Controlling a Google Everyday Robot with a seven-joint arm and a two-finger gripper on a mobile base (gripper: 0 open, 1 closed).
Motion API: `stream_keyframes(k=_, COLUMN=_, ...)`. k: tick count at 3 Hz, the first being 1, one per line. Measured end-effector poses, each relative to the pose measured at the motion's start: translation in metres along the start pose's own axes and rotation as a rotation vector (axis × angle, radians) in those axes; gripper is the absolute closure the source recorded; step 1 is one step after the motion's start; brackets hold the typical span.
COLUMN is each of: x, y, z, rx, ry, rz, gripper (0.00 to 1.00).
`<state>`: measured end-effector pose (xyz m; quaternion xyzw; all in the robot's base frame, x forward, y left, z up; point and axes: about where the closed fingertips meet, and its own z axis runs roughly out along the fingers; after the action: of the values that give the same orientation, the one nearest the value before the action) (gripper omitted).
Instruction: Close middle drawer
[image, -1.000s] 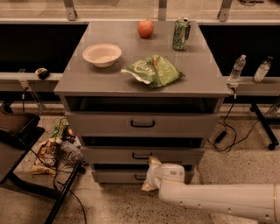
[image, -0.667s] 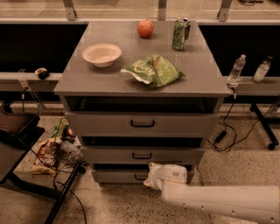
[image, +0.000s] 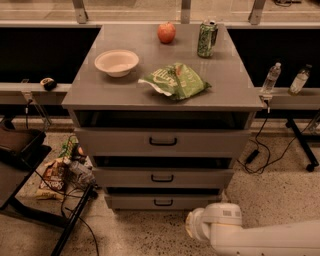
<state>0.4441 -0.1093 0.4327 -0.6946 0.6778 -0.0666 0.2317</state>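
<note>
Approach step: the claw (image: 196, 226) hangs below the middle drawer (image: 200, 178), its opening impossible to tell; next, push the front inward.

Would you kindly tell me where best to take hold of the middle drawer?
Take the middle drawer by the small black loop handle centred on its flat front, coming straight from the front, since it juts outward. The gripper hangs low at the right.
</note>
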Motion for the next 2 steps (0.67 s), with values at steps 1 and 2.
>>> stream_keyframes(k=1, x=0.016, y=0.046, z=-0.036, rx=-0.123, ry=0.028, rz=-0.182, gripper=1.0)
stream_keyframes(k=2, x=0.055, y=0.073, z=-0.084, rx=-0.205, ry=0.124, rz=-0.304, gripper=1.0)
